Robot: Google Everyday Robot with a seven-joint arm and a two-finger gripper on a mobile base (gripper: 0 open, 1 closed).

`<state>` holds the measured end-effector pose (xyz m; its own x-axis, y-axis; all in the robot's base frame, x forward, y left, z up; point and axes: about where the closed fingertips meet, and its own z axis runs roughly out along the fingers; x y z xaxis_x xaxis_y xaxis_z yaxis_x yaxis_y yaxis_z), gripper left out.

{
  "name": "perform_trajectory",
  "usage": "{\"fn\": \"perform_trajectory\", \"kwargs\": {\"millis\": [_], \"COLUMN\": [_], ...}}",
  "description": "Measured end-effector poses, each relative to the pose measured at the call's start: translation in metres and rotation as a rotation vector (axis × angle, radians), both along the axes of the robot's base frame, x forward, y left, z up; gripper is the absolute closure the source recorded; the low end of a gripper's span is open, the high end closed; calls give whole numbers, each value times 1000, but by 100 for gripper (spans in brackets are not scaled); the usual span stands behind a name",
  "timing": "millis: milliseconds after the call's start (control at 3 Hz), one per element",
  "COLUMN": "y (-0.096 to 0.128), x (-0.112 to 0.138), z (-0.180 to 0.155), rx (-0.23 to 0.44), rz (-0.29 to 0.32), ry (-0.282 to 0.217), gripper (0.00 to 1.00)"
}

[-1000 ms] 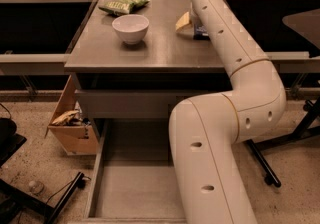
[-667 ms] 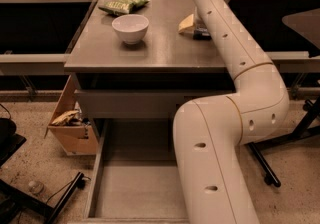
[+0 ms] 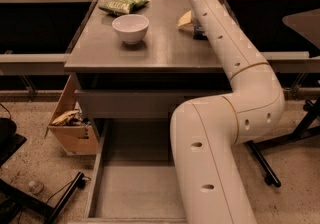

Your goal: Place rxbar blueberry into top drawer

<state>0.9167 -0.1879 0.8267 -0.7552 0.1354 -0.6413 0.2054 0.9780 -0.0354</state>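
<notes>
My arm rises from the bottom right and reaches over the far right of the grey countertop (image 3: 165, 50). The gripper is at its end, behind the forearm, with its pale yellow finger showing. A small dark part (image 3: 199, 32) also shows there, and I cannot tell whether it is the gripper or the rxbar blueberry. The bar is not plainly in view anywhere else. The top drawer (image 3: 131, 188) is pulled out low in front of the cabinet, and the part of its grey floor that shows is bare. My arm covers its right side.
A white bowl (image 3: 130, 28) stands on the left middle of the countertop. A green crinkled snack bag (image 3: 124, 5) lies behind it. A shut drawer front (image 3: 125, 104) sits under the counter. A tan cardboard box (image 3: 72, 125) stands on the floor at left. Chair legs (image 3: 262, 165) are at right.
The arm has shifted slightly over the far right of the countertop. The bowl, the bag and the drawer have not moved.
</notes>
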Motion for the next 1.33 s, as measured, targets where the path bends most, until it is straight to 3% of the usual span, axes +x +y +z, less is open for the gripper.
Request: {"fn": "perform_trajectory", "kwargs": {"millis": [333, 1333], "y": [13, 13], "x": [0, 0], "z": [-6, -6], "rx": [14, 14], "rz": [28, 28], "ry": [17, 17], "gripper": [18, 88]}}
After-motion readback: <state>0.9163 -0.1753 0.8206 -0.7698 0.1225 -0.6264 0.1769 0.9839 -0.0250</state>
